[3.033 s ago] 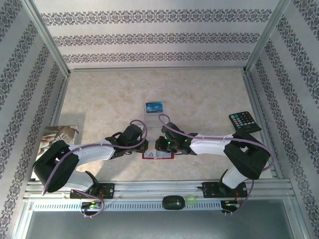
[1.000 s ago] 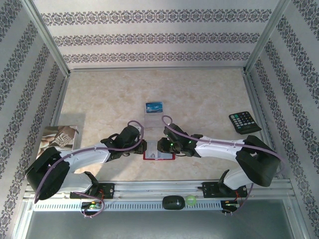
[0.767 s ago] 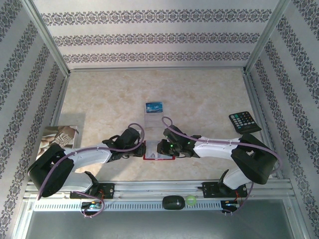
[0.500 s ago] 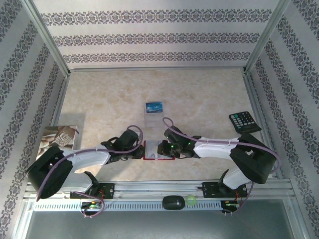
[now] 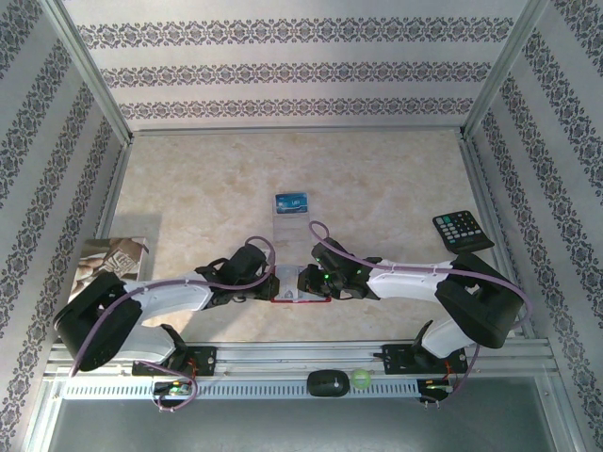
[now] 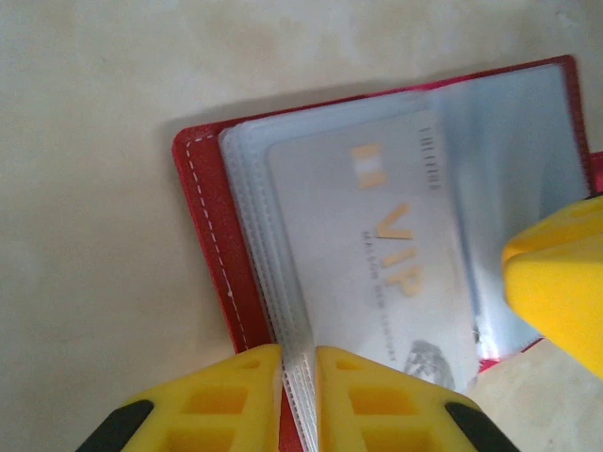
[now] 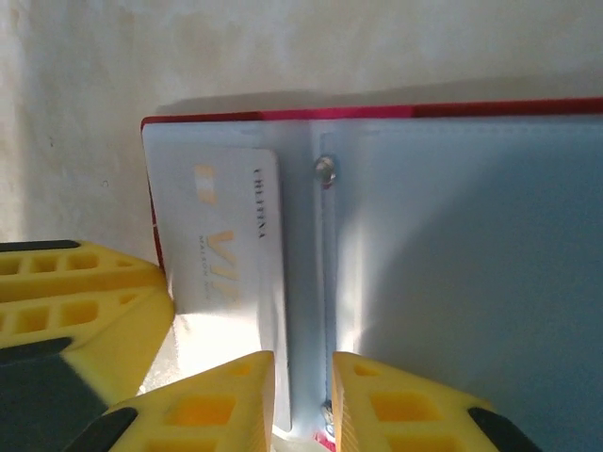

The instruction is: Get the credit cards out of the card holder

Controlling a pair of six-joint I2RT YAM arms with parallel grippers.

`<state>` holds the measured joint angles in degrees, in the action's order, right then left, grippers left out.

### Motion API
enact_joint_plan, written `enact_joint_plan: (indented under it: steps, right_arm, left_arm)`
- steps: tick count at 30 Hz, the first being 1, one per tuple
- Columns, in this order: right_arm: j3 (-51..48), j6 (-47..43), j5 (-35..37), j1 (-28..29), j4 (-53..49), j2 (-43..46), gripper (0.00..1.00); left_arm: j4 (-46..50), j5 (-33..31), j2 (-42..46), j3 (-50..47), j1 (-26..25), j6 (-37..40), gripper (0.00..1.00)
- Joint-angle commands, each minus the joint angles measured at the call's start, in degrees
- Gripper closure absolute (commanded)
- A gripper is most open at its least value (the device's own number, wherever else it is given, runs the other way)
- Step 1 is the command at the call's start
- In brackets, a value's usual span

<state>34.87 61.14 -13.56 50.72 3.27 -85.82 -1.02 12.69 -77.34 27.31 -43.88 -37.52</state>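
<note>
The red card holder [image 5: 300, 298] lies open on the table between both arms. My left gripper [image 6: 299, 356] is closing on the edge of its stack of clear sleeves, beside the red cover [image 6: 212, 235]. A silver-grey credit card [image 6: 396, 254] with gold print sits inside the top sleeve. My right gripper [image 7: 302, 363] is partly open around the middle fold of the sleeves [image 7: 325, 282], and the same silver card [image 7: 221, 235] lies just left of it. A blue credit card [image 5: 292, 201] lies loose on the table behind the holder, with a pale flat piece [image 5: 288, 226] just in front of it.
A black calculator lies at the right. A printed booklet [image 5: 111, 256] sits by the left wall. A black oval object [image 5: 327, 382] and a green ball [image 5: 361, 379] rest on the front rail. Metal frame posts bound the table.
Both grippers have stayed on the card holder. The left arm has shifted slightly and the holder has moved a little with it.
</note>
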Motion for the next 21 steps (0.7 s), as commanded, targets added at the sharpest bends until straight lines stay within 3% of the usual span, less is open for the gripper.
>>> enact_joint_plan:
  steps: [1, 21]
  right_arm:
    - [-1.3, -0.94, -1.52, -0.7, 1.77, 0.27, 0.76]
    - [-2.87, 2.17, -5.85, -1.77, 12.36, -5.64, 0.8]
  left_arm:
    - [-1.17, -0.16, -1.72, 1.24, -0.7, -0.03, 0.83]
    - [-2.66, 2.67, -4.3, -1.92, -1.82, -2.56, 0.88]
